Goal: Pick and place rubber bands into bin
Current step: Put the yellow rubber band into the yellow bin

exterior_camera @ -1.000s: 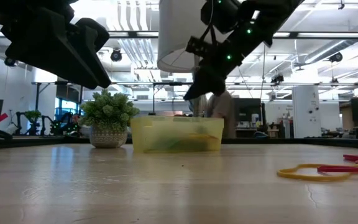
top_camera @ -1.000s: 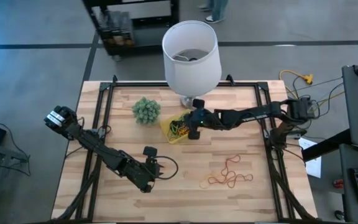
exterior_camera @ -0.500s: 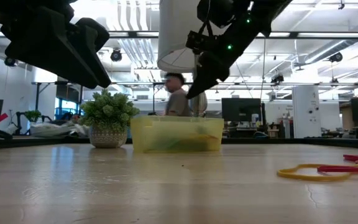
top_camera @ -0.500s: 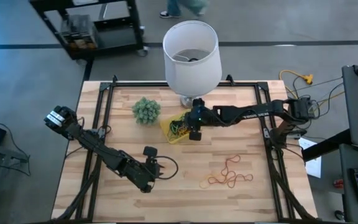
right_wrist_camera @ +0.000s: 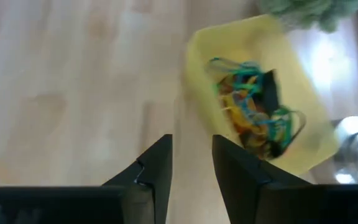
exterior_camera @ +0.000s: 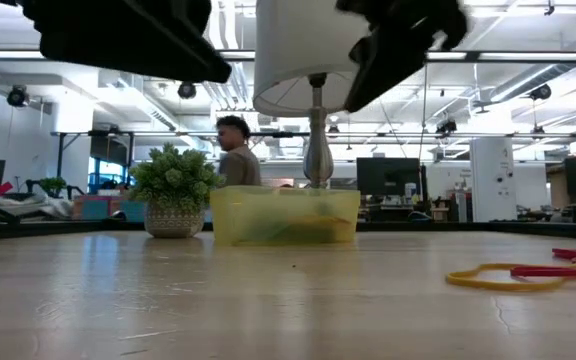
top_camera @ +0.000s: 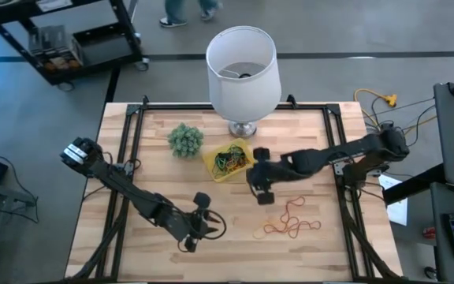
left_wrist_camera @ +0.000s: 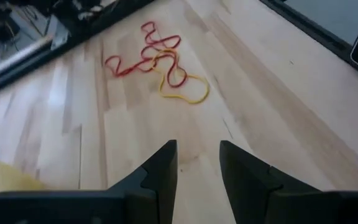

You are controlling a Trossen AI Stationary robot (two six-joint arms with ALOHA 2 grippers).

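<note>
The yellow bin (top_camera: 228, 162) sits on the wooden table (top_camera: 156, 142), just in front of the white lamp (top_camera: 242, 67) and beside the small green plant (top_camera: 186, 140). A heap of rubber bands (right_wrist_camera: 253, 109) lies inside the bin (green, yellow and orange ones, all tangled up). More loose bands (top_camera: 292, 220) lie on the bare wood, near the front right part of the table; these are red, orange and yellow.

The right gripper (top_camera: 262, 188) hangs over the table just beside the bin, between it and the loose bands. Its fingers (right_wrist_camera: 157, 168) stand a little apart and hold nothing. The left gripper (top_camera: 198, 233) moves near the front edge of the table, well apart from the bin. Its fingers (left_wrist_camera: 160, 174) are also a little apart, with nothing between them.

A person (exterior_camera: 236, 152) stands in the room behind the table.
</note>
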